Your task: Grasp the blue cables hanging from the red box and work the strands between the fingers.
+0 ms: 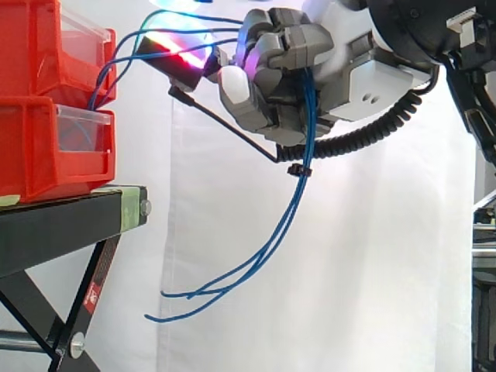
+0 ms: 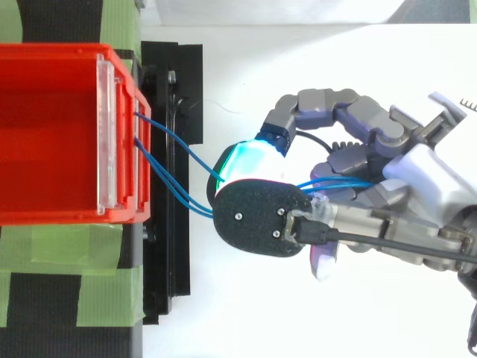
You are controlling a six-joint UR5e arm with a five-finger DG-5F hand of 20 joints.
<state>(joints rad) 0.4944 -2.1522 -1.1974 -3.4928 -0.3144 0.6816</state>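
The robot hand [image 1: 271, 77] hangs in the air in front of the white curtain [image 1: 372, 256], with its fingers curled round the thin blue cables [image 1: 308, 116], so the strands are gripped inside the fist. In the top view the strands can be seen threading between the grey fingers near the palm.

Out past the hand's fingertips [image 1: 234, 84], the cables stretch in loose arcs to the front of the lower red plastic bin [image 2: 45, 134]. There they go in at the edge of its clear front panel [image 2: 108, 134]. One pad stretched toward the bin glows red and magenta, and another glows green-cyan in the top view.

Below the hand the strands drop together through a small black tie [image 1: 299, 169]. From there they sweep down and back under the fingertips, their free ends dangling apart from everything. That lower bin [image 1: 31, 147] sits under a second red one on the black metal stand [image 1: 54, 225], lower than the hand and well clear of it.
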